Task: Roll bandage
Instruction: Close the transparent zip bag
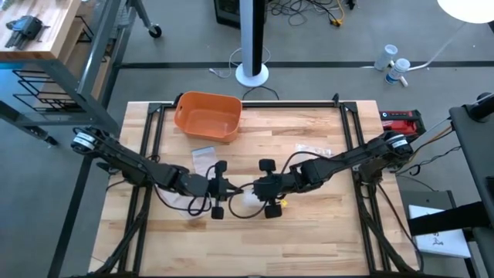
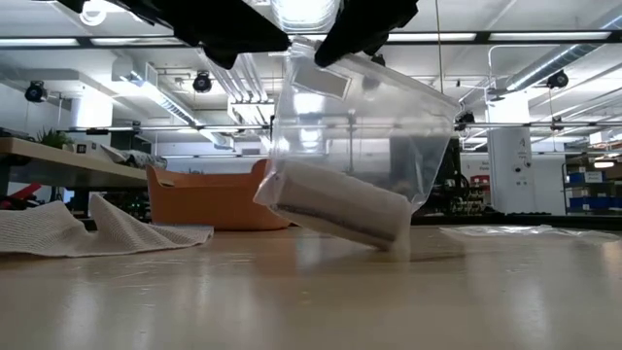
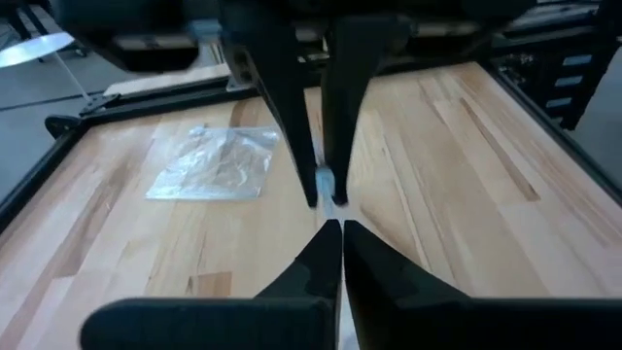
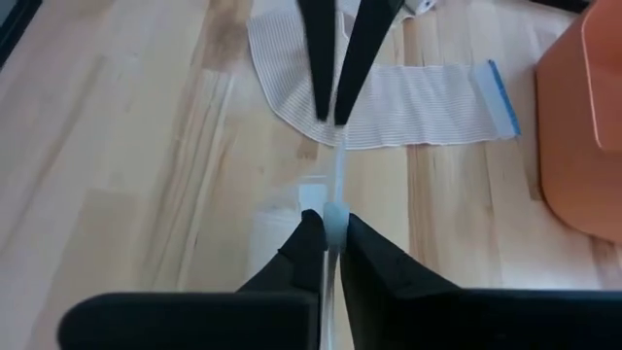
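I am a two-armed robot at a wooden table [image 1: 309,224]. Both my arms reach toward the middle of it and meet there. My left gripper [image 3: 340,231] is closed on the top edge of a clear plastic bag [image 2: 364,126]. My right gripper [image 4: 328,226] is closed on the same edge from the opposite side, so the two sets of fingers face each other tip to tip. Together they hold the bag up above the table.

Inside the bag lies a rolled bandage [image 2: 335,204], tilted, with its lower end near the tabletop.

A second bandage [image 4: 408,102], unrolled and flat, lies on the table beside my left arm, with a blue strip at one end. An orange bin [image 1: 207,116] stands at the far side. An empty clear wrapper [image 3: 216,163] lies near my right arm.
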Robot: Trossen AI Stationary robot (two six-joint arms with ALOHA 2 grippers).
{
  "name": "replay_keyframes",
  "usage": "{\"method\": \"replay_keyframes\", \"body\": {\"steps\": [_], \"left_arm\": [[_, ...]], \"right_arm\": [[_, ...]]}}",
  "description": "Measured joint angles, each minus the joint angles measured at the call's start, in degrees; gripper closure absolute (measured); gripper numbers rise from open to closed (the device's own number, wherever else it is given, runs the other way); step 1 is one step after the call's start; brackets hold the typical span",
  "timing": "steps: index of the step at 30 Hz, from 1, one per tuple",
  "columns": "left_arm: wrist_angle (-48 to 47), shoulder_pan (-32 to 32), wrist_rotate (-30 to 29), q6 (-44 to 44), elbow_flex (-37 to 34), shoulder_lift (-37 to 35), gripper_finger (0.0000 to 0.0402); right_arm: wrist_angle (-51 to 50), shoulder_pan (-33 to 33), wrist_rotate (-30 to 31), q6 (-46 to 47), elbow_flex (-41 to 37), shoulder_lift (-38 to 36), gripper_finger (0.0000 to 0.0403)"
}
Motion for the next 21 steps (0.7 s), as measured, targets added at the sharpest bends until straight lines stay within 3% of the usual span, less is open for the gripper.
{"method": "replay_keyframes", "body": {"steps": [13,21], "left_arm": [[5.4,0.1,-0.1,-0.9,0.0,1.8,0.0261],[5.6,0.2,-1.7,-0.1,0.0,1.9,0.0285]], "right_arm": [[0.7,-0.1,0.0,0.7,0.0,0.1,0.0385],[0.9,-0.1,0.1,0.6,0.0,0.1,0.0385]]}}
